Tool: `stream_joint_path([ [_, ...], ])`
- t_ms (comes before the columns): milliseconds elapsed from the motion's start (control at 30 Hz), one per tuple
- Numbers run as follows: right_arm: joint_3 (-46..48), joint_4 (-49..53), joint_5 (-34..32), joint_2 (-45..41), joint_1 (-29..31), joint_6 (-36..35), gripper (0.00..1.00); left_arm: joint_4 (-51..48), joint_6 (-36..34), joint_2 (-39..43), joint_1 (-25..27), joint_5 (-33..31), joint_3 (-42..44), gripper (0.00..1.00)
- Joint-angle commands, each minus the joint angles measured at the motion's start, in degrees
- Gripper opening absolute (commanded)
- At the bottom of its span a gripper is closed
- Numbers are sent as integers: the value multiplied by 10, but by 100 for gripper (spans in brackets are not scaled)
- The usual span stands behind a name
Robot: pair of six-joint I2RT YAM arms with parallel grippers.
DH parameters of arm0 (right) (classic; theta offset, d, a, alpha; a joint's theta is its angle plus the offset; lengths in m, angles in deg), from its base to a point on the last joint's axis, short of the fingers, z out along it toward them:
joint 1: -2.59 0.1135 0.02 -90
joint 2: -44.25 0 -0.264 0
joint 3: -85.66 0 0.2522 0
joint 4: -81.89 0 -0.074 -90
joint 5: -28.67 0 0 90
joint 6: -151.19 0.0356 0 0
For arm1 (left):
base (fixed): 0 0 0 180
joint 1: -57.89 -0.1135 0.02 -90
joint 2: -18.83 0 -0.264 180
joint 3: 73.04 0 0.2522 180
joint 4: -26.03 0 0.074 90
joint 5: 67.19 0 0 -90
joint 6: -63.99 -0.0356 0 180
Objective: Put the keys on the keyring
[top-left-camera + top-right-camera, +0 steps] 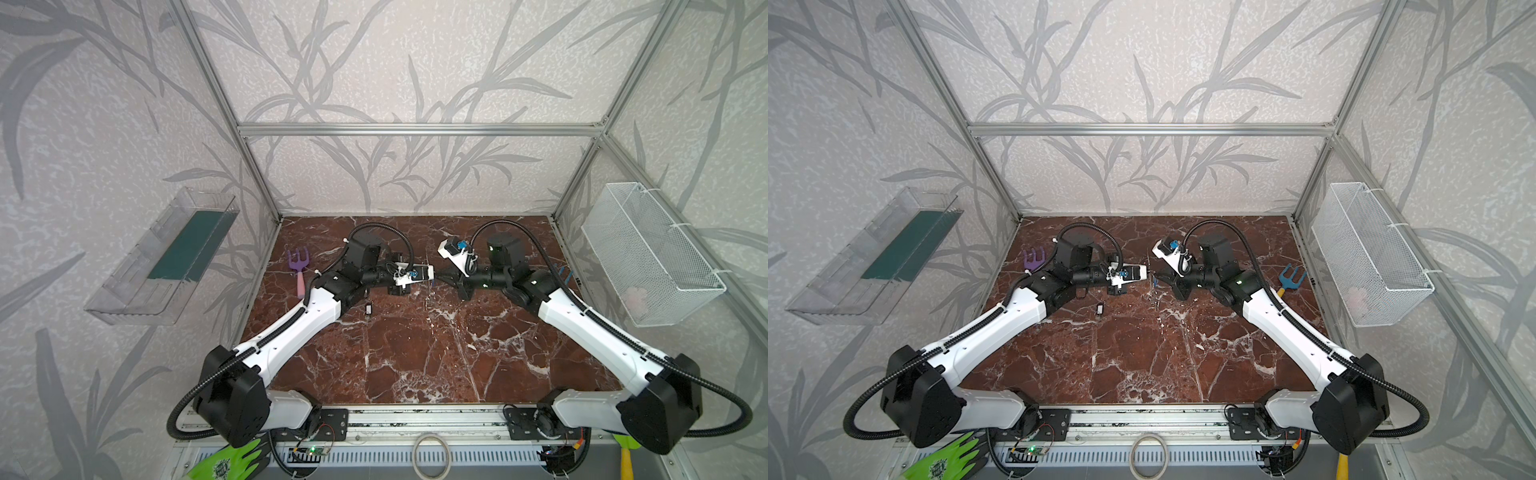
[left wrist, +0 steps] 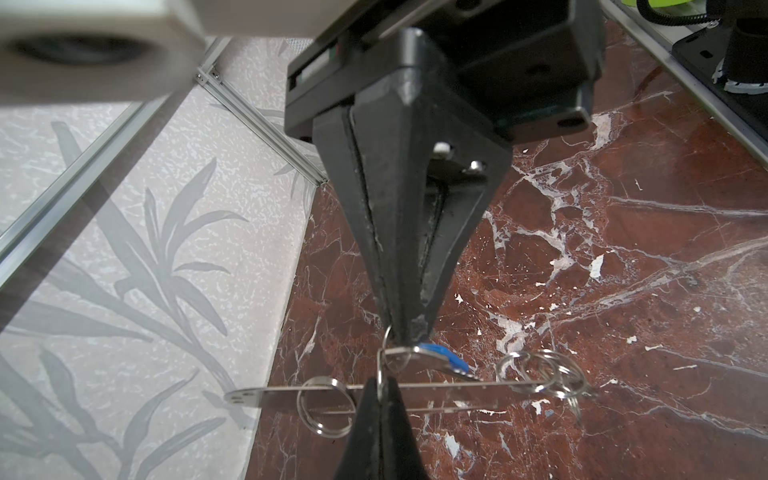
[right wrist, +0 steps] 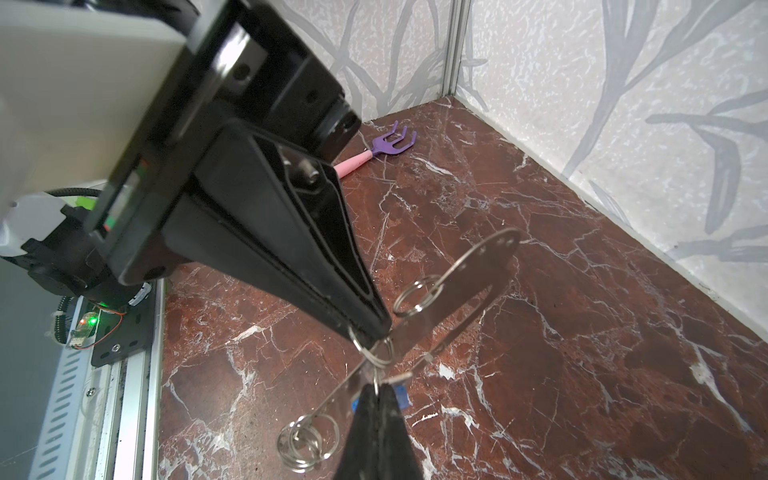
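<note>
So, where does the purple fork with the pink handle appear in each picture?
In a top view: purple fork lies by the left edge of the red marble table.
In a top view: the fork, same place.
Left wrist: not in it.
Right wrist: the fork lies on the table, near a wall's foot.
Shared landmark: the red marble table.

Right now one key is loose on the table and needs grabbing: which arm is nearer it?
Left. The key lies just beside the white link of the left arm; the right arm comes in from the opposite side, clearly farther off.
</note>
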State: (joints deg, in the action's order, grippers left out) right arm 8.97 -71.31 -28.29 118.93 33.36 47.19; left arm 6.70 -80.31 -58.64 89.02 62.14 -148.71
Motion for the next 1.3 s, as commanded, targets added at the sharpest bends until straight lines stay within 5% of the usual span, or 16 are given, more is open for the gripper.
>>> stream_joint_path([
  [0,-16,-28,6,-1,3,19,0,-1,7,-7,3,15,-28,0],
  [933,50,2,-31,17,-34,40,0,6,10,-27,6,-35,-19,0],
  [1267,51,96,-78,105,-35,-96,0,53,40,-26,-12,-19,26,0],
])
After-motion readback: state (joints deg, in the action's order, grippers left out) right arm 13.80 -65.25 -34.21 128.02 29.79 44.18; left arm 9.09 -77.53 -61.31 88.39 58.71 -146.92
